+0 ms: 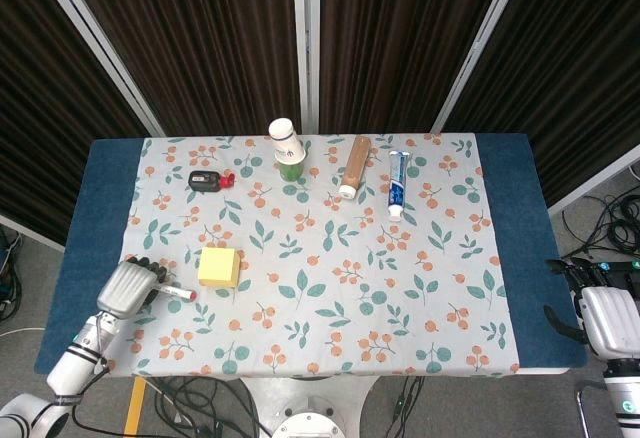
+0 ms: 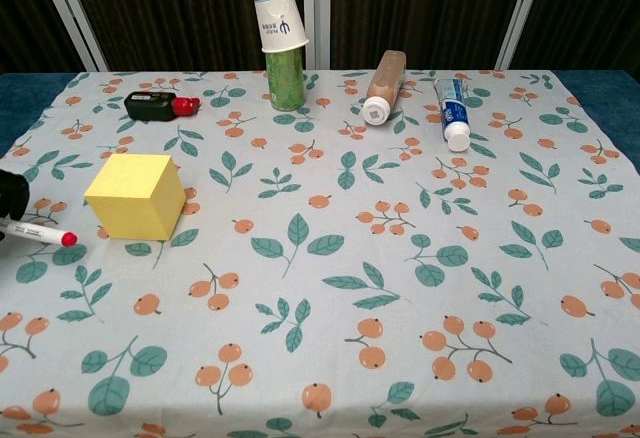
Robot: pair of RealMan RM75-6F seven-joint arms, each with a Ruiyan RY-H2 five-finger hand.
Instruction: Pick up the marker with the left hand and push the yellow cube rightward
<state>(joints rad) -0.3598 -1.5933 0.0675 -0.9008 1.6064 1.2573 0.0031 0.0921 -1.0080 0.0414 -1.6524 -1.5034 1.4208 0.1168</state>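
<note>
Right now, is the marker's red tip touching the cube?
No. In the chest view the marker tip stops short of the cube, with bare cloth between them.

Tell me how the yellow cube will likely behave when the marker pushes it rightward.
The yellow cube sits flat on the tablecloth, so it probably slides rather than rolls. A high push might tip it. The cloth could bunch.
</note>
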